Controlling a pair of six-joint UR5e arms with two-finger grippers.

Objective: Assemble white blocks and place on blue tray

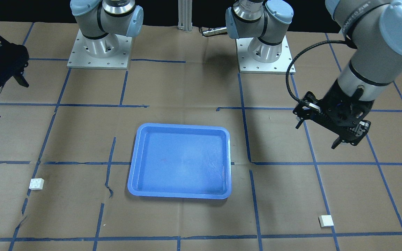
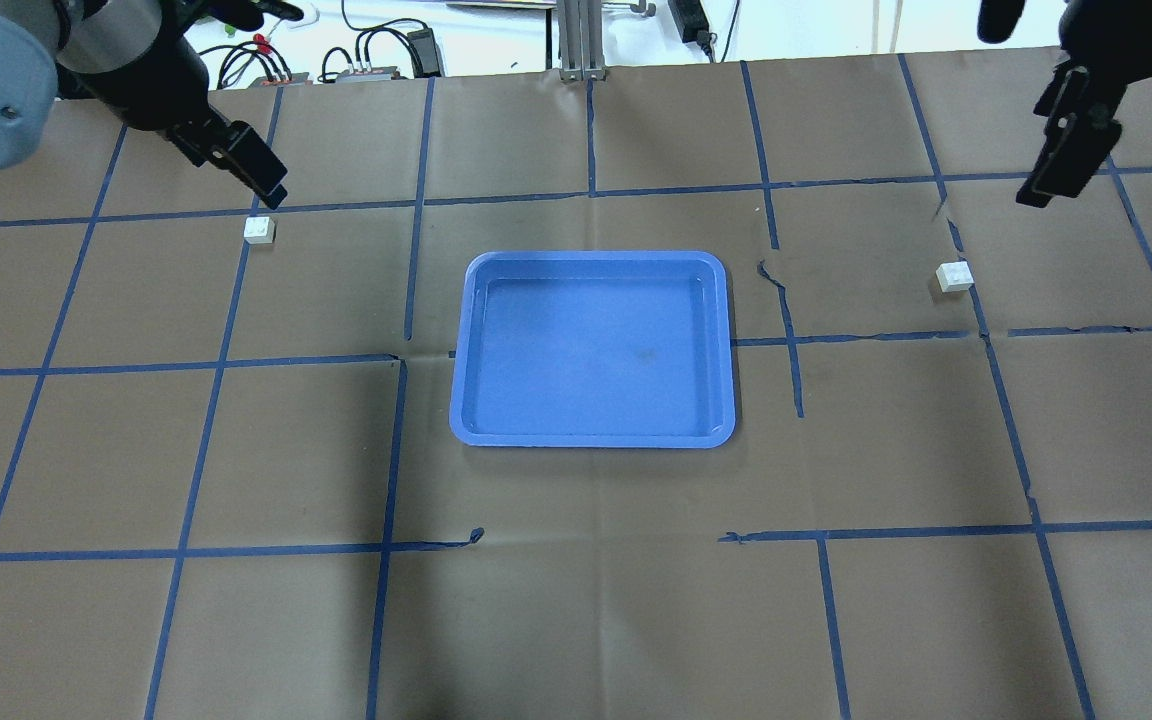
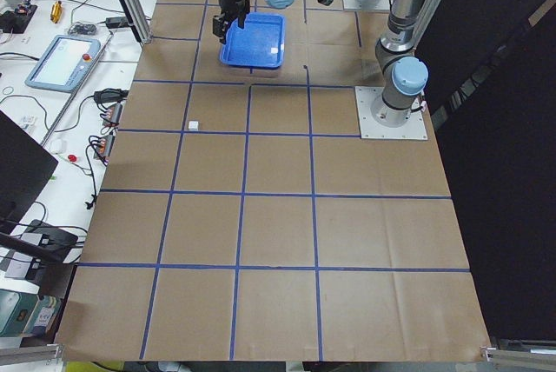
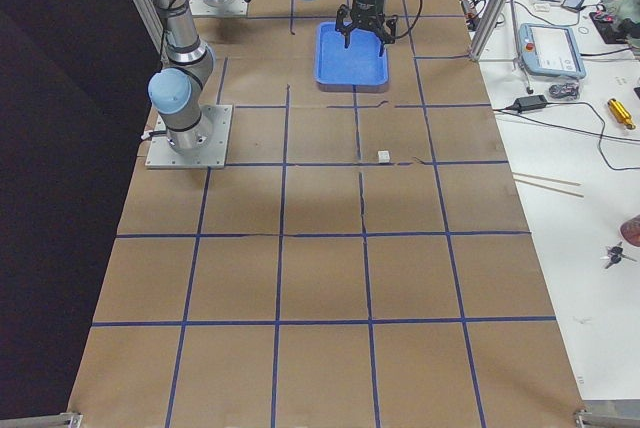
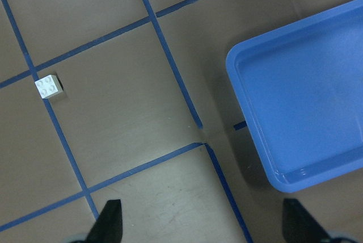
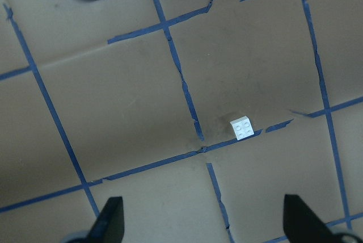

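The blue tray (image 2: 591,440) sits mid-counter (image 2: 586,600) holding nothing. The two white blocks lie well apart on opposite sides of it, not yet joined. The left block (image 2: 259,229) rests off the tray's far-left corner. The left pincer (image 5: 205,220), released and empty, hangs near it. In its wrist view the block lies ahead and to the left of the gap. The right block (image 2: 954,277) rests off the tray's right side. The right pincer (image 6: 201,220), likewise spread and empty, has it ahead and slightly right of the gap. Each arm is nearer its own block. Being square, neither block seems to favour a grip axis.
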